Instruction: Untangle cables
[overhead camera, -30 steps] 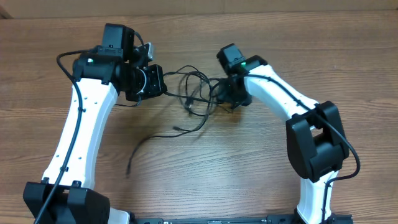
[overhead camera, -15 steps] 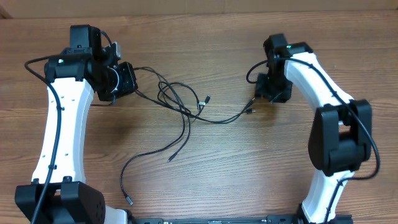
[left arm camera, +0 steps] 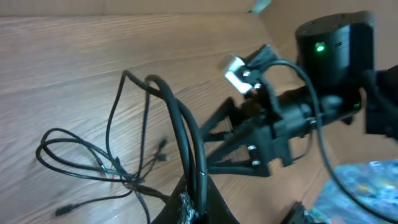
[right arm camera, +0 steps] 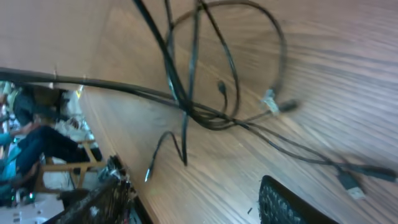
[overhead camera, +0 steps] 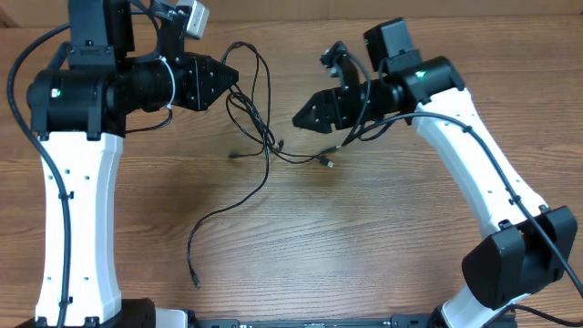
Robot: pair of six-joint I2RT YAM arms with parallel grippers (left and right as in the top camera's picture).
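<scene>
Left fingers [left arm camera: 186,210] tight on the cables [left arm camera: 180,124]; right fingers [right arm camera: 289,205] apart, blurred, mostly out of frame.

You have one bench [overhead camera: 364,246] and two arms over it, the left arm [overhead camera: 77,191] and the right arm [overhead camera: 474,173]. Each arm ends in one hand, so count two: the left hand [overhead camera: 232,77] and the right hand [overhead camera: 299,118]. Each arm shows one green light [overhead camera: 421,75], two in all. The cables [overhead camera: 266,137] form one tangle. You cannot tell how many separate cords run through it, because they cross and overlap at the middle. From overhead you can count five loose plug ends [overhead camera: 194,281]: one on the long trailing cord and four nearer the knot.
</scene>
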